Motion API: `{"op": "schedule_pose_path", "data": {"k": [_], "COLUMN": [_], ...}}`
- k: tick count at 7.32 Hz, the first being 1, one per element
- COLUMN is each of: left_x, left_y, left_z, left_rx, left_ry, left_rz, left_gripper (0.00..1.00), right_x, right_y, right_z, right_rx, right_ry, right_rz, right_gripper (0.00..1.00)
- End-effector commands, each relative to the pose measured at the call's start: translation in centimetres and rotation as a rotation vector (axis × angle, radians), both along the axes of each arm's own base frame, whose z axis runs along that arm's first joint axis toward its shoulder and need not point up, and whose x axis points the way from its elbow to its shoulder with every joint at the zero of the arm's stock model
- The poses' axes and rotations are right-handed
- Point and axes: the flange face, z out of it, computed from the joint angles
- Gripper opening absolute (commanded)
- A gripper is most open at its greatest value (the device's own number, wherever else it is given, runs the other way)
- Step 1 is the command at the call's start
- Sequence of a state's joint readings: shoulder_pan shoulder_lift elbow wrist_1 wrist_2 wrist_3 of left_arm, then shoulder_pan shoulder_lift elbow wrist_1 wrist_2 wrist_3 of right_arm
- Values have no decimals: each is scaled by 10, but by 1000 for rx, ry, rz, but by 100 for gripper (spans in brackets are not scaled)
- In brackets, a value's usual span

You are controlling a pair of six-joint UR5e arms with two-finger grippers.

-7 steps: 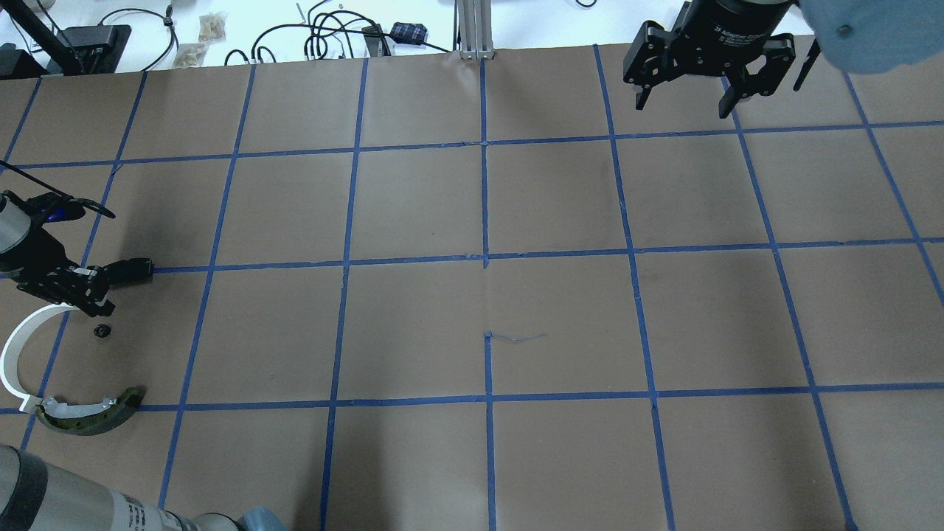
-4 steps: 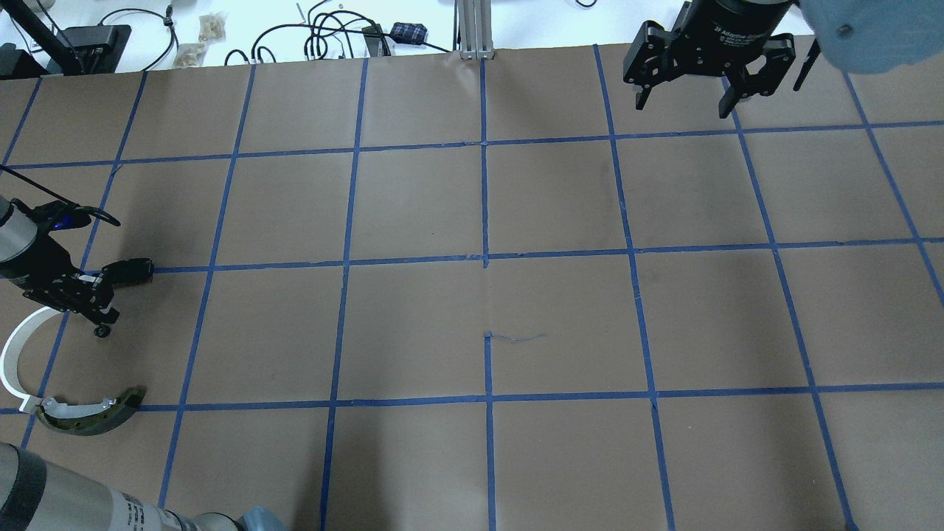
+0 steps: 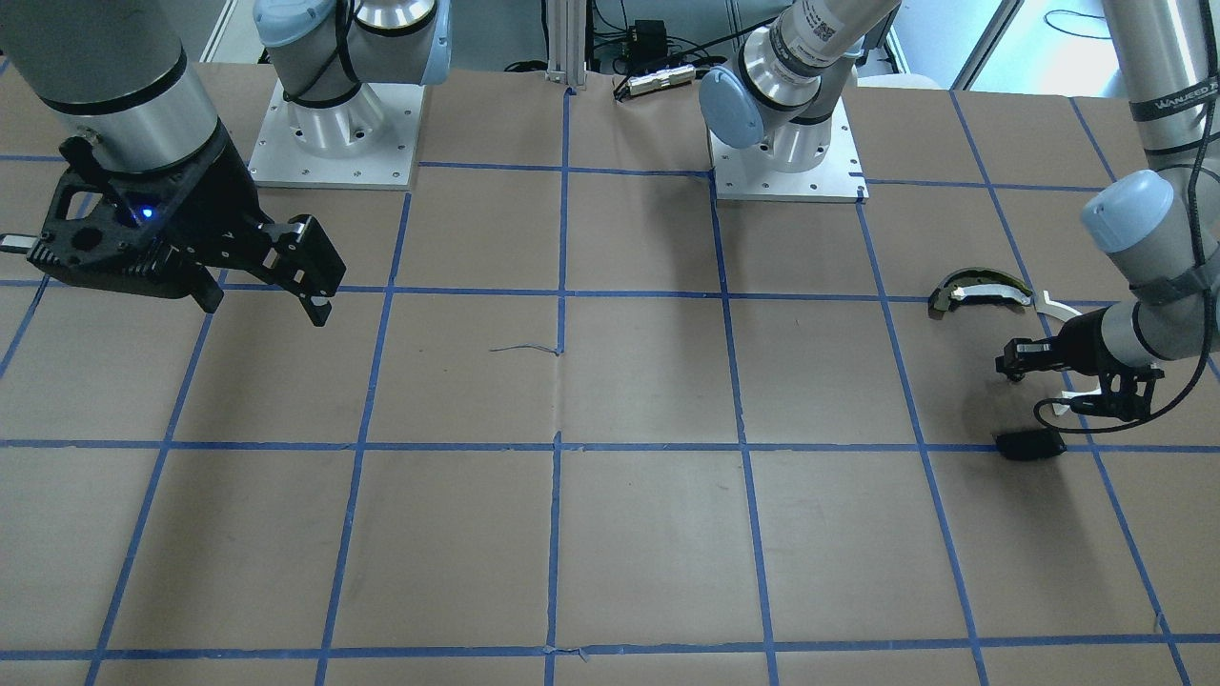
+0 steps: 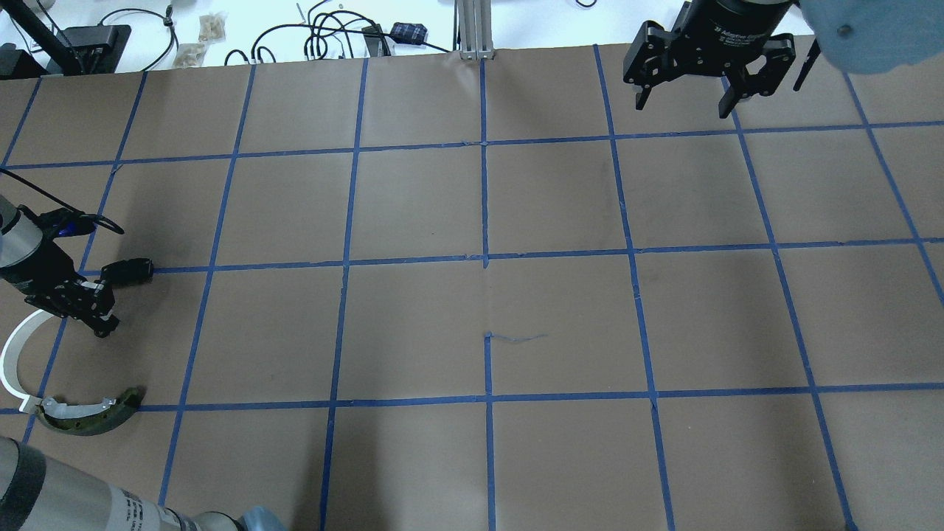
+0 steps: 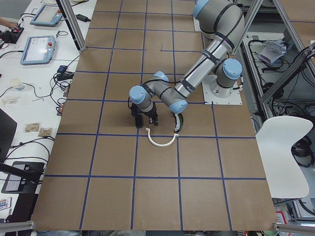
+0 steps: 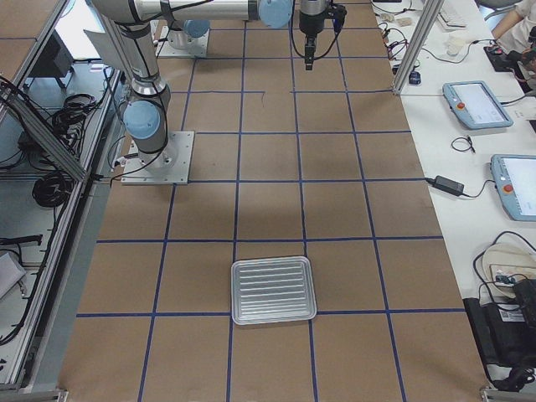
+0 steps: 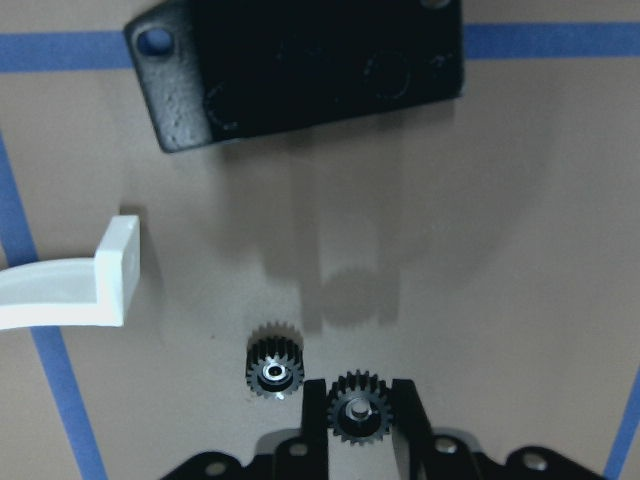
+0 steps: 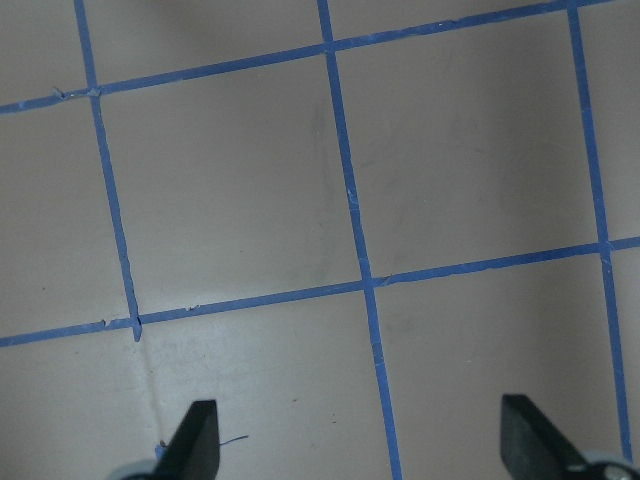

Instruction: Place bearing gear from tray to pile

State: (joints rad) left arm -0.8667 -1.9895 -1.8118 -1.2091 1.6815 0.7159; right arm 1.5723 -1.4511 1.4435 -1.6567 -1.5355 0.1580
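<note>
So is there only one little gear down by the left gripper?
No, the left wrist view shows two: one gear between the fingers of the left gripper, and a second gear lying beside it.

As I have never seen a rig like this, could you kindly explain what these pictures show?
Two robot arms stand at a paper-covered table, each ending in a two-fingered pincer. All the pictures show one moment: from above and behind the robot, from across the table, from each end of the table, and from a camera on each wrist. The left pincer is shut on a small black gear, beside a second gear lying on the table. Nearby lie a white half-ring, a dark curved piece with a cream strip and a flat black plate. The right pincer hangs open and empty over the middle of the table. The right-end view shows a metal tray, which looks empty.
</note>
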Motion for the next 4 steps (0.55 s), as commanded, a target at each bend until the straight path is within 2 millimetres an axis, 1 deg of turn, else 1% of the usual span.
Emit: {"op": "schedule_pose_path", "data": {"k": [1,2,3,4], "left_x": [2,3,4,5], "left_y": [-2,-4,-4,-7], "left_z": [-3,-1,0,5], "left_rx": [0,-6,-9,-18], "left_ry": [-1,-6,-7,-18], "left_rz": [-1,-2,1,5], "left_gripper": [62,81,89,100], "right_x": [0,0,0,0], "right_y": [0,0,0,0], "right_z": [0,0,0,0], "right_rx": [0,0,0,0], "right_ry": [0,0,0,-2], "right_rz": [0,0,0,0], "right_gripper": [100,100,100,100]}}
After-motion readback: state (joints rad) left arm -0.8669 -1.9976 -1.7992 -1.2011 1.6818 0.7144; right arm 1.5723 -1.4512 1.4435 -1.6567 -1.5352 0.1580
